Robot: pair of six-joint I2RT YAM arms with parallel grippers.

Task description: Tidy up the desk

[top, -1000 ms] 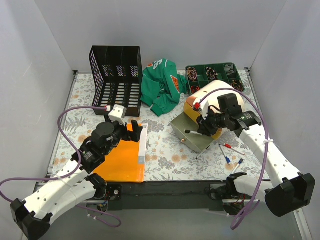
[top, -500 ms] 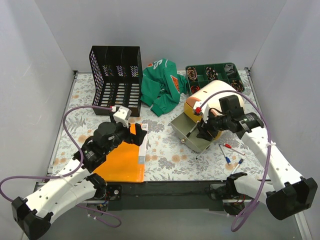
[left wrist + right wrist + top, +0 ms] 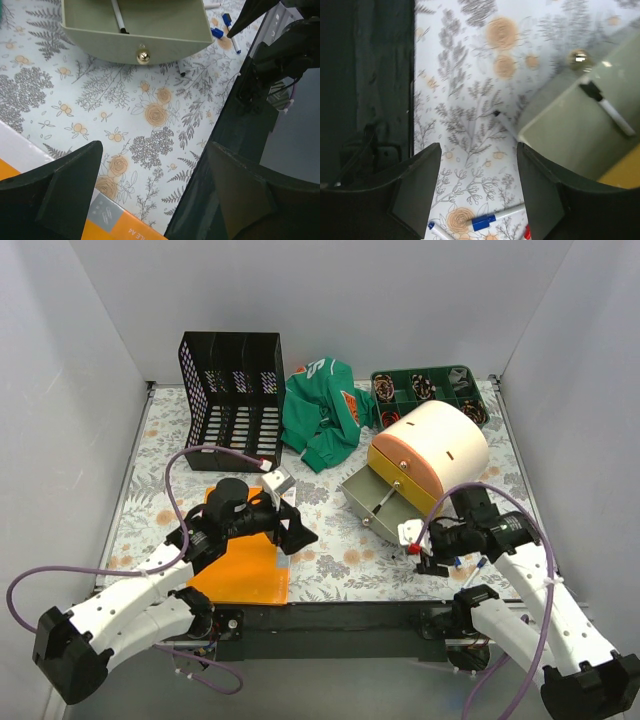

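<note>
Now, desk [image 3: 330, 568]: the flower-printed top under everything; its black rim runs on the near side of the drawer [image 3: 372, 502].
Loose pens: on the desk just at the near right of the drawer; the blue-capped pen [image 3: 496, 217] is clearest.
Right gripper [image 3: 477, 160]: released and empty, above the cover near the drawer's front corner.
Key relation: the blue-capped pen lies back from the fingertips, toward the wrist. Its long axis runs almost from finger to finger, so I think the wrist must turn before closing.
Nearer arm: the right one, clearly.
Left gripper [image 3: 155, 150]: released and empty, left of the drawer, over the orange folder [image 3: 245, 575].
Inside the drawer: one black-capped pen [image 3: 119, 17].
Beyond the drawer: cream box [image 3: 435, 440], then green shirt [image 3: 322, 412], black rack [image 3: 215, 370], sorting tray [image 3: 440, 370].
</note>
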